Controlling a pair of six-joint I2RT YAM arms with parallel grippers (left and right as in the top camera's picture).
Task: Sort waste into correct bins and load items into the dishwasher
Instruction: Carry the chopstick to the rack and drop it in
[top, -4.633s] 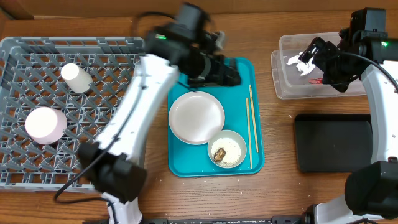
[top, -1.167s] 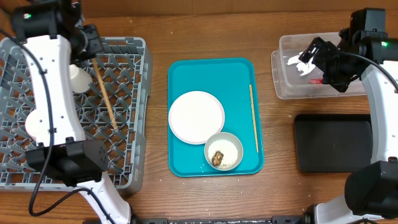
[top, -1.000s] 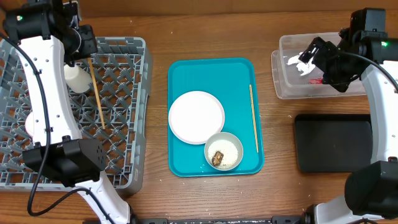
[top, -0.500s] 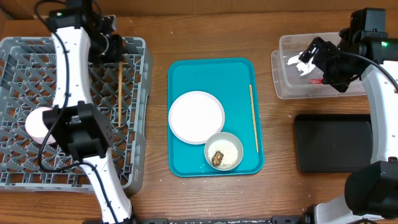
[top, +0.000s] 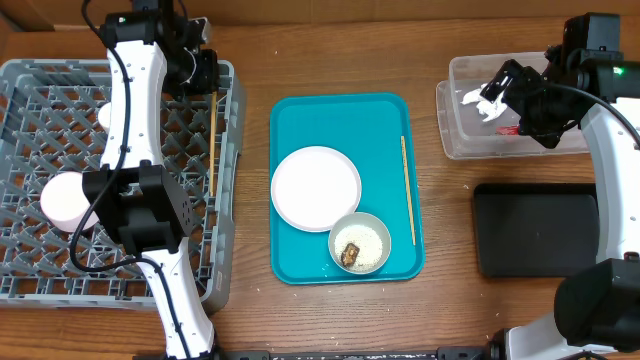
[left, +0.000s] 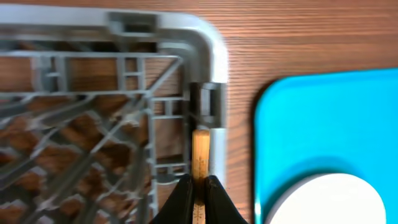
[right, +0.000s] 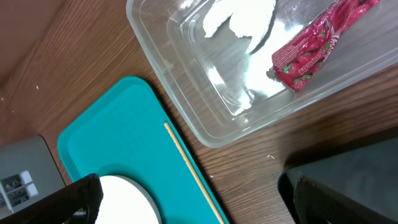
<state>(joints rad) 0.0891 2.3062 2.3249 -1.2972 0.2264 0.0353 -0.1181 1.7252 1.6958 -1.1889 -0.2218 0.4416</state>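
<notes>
Currently left gripper (left: 199, 186) is pinched shut on a wooden chopstick (left: 201, 152), which runs along the right wall of the grey dish rack (top: 30, 72). Right gripper (right: 193, 186) has its jaws spread wide, empty, by the clear tub (top: 458, 140) holding tissue (right: 239, 15) and red wrapper (right: 317, 43). Plate (top: 316, 188) and rice bowl (top: 362, 240) sit on the teal tray (top: 300, 120); pink bowl (top: 65, 198) in rack.

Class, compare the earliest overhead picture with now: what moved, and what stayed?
The left gripper took one chopstick from the teal tray and carried it left to the right edge of the grey rack, still shut on it. The second chopstick, plate, bowl and right gripper stayed put.
</notes>
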